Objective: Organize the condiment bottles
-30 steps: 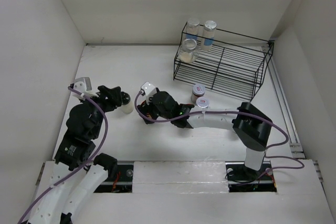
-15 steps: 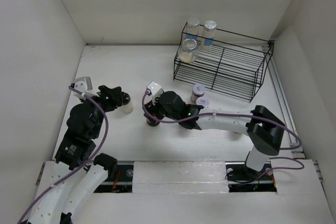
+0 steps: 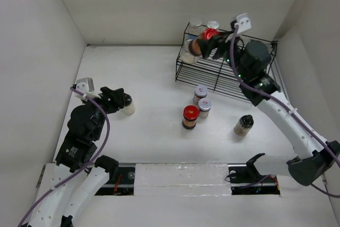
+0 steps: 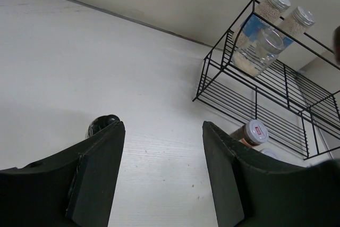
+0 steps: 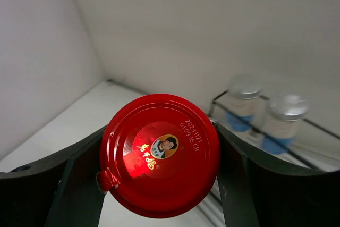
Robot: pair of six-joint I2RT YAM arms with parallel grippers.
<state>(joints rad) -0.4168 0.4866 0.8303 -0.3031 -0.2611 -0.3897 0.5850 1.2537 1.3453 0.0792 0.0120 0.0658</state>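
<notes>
**Jar with red lid being held up at the wire rack**

The right gripper is clamping a red-lidded jar between both fingers. The lid is facing the wrist camera. The gripper is holding the jar in the air over the left end of the black wire rack.

Two silver-lidded jars are standing at the back left corner of the rack's top shelf. A third jar with pale contents is leaning just in front of them.

The left gripper is held well above the left side of the table. Its jaws are standing partly apart with nothing between them. A pale jar with a black lid is standing below the level of its fingertips.

In front of the rack, a second red-lidded jar is standing next to two jars with labelled lids. A dark-lidded jar is sitting further right, apart from them.
</notes>
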